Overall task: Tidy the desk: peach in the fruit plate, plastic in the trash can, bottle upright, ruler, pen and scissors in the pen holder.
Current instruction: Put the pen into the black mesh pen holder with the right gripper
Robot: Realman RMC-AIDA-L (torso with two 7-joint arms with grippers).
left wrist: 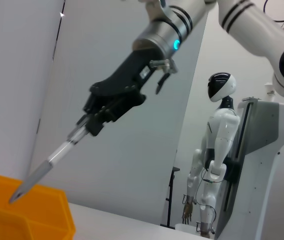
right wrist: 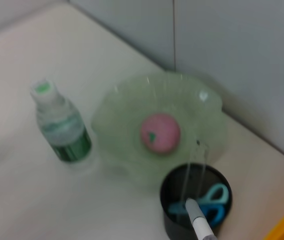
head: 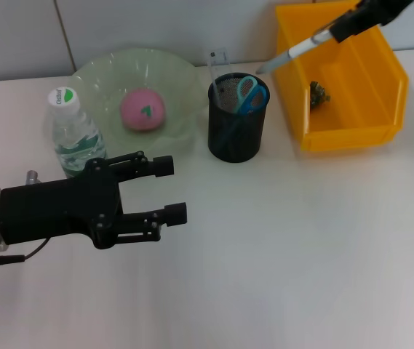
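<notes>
Overhead, a slim grey-and-clear plastic pen is held clamped in the right gripper, its long axis slanting down, tip aimed toward the black mesh pen holder, which lies just below and to the robot's left of the tip. The left gripper is parked well above the table, jaws apart.
</notes>
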